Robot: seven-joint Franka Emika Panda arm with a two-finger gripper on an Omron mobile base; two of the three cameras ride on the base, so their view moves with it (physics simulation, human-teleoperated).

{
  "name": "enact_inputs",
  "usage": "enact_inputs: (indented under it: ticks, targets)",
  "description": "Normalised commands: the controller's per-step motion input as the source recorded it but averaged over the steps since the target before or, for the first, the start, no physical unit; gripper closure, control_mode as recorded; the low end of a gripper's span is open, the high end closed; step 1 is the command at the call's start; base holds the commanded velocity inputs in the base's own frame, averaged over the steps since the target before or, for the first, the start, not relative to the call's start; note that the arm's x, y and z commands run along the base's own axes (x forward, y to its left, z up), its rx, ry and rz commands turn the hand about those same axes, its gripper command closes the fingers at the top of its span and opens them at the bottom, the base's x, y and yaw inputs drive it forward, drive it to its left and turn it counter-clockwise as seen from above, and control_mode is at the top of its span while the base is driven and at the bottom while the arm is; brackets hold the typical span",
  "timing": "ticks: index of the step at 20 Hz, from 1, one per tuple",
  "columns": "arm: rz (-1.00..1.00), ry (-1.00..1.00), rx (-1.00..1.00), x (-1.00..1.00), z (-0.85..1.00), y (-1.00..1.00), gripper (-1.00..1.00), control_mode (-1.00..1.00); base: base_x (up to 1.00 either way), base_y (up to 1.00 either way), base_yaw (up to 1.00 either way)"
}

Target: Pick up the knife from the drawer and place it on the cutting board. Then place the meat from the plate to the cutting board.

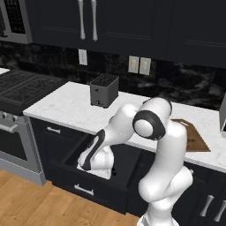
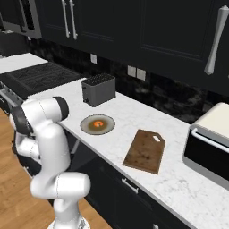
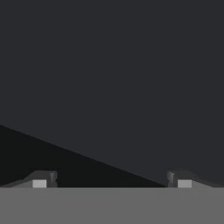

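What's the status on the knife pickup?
Pincer open, empty, down inside the open drawer. Knife not visible. Meat on plate; cutting board bare. No visible obstruction.

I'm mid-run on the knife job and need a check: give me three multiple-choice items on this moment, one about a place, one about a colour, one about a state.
1. Where is the small orange-red lump of meat?
A. On the round tan plate with pale grey rim
B. On the brown wooden cutting board
C. In the drawer

2. What colour is the countertop?
A. Black
B. White marble
C. Green

3. How does the wide dark navy drawer with the silver bar handle stand?
A. Shut
B. Removed
C. Pulled open

Answers:
1 A: the right base view shows the lump at the plate's centre, and the board bare.
2 B: both base views show a pale veined surface.
3 C: the left base view shows its front standing out from the cabinets, the arm reaching down inside; the pincer is open over a dark surface.
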Motion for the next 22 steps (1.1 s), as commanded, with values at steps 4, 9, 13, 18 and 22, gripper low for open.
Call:
enact_inputs:
  ticks: [4,9,13,18,22]
  targets:
    - [0.07,0.0,0.03,-0.02,0.42,0.11,-1.0,-1.0,0.0,0.0,0.0]
    - [0.06,0.0,0.01,-0.03,0.42,0.07,-1.0,-1.0,0.0,0.0,0.0]
    - [0.12,0.0,0.04,-0.17,0.35,0.02,-1.0,-1.0,0.0,0.0,0.0]
    - [0.13,0.0,0.03,-0.41,0.13,0.12,-1.0,-1.0,0.0,0.0,0.0]
    - [0.11,0.0,0.0,-0.16,0.07,0.06,-1.0,-1.0,0.0,0.0,0.0]
